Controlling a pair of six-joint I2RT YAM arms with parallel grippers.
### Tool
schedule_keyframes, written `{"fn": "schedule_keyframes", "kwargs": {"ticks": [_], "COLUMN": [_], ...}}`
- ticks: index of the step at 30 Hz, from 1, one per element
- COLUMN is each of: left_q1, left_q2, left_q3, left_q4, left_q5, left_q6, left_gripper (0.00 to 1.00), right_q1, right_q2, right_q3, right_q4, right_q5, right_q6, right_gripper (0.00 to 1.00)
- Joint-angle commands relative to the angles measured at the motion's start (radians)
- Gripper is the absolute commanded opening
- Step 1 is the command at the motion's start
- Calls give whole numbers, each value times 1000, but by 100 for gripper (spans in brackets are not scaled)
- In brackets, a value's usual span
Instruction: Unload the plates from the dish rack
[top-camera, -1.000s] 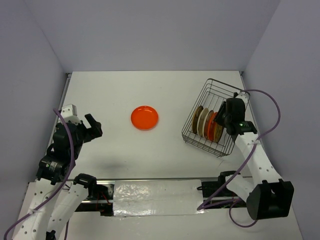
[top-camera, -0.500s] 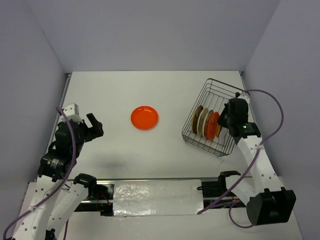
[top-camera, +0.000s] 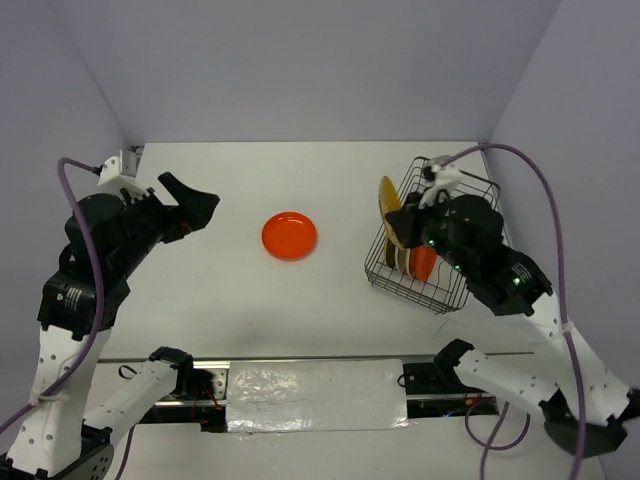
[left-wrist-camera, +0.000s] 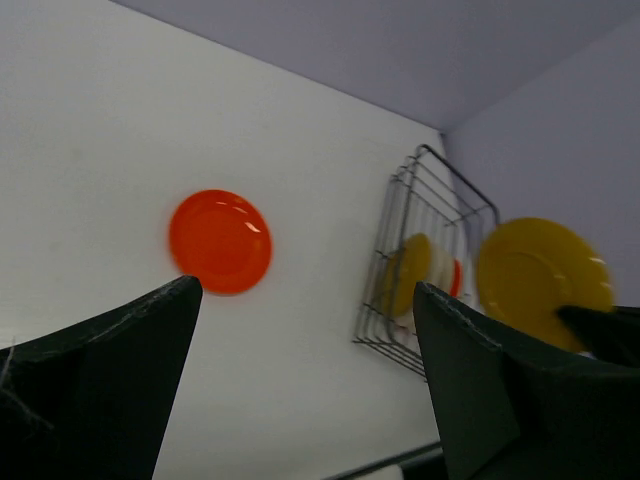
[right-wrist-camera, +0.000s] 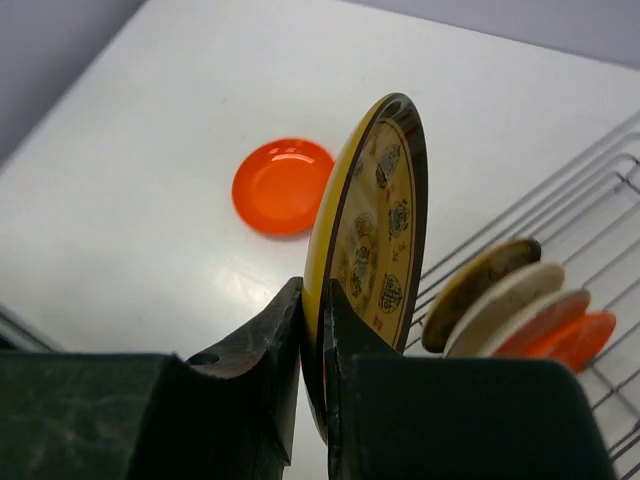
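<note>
Two grippers aloft. Far left: left gripper (top-camera: 192, 208), jaws wide, nothing between them. Mid-table: orange plate (top-camera: 289, 235), flat. Further right: right gripper (right-wrist-camera: 312, 300) clamped on yellow-patterned plate (right-wrist-camera: 375, 210) (dark rim, on edge), by dish rack (top-camera: 440, 175); several plates (right-wrist-camera: 510, 300) upright inside.

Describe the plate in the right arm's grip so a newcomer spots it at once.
Start at the wire dish rack on the right of the table. The right tool holds one plate on edge, raised above it. Yellow patterned face, dark rim; the other plates sit slotted in the rack.
</note>
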Motion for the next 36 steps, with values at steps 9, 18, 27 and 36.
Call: {"fn": "schedule_keyframes", "kwargs": {"ticks": [9,18,27,36], "left_q1": [-6,-8,-9,-8], "left_q2": [115,154,223,287], "left_q3": [-107,-276,-368,-466], "left_q4": [114,183,302,540], "left_q5": [414,432,480,119], "left_q6": [-264,-248,-253,-253], "left_gripper": [99,86,0,0], "right_q1": [856,933,933,769], "right_q2": [467,736,764,396], "right_q3": [84,241,226,-40], "right_q4": [135,318,424,472], "right_q5": [800,802,691,475], "right_q6": [-623,-848,-868,-412], "right_gripper": [0,0,1,100]}}
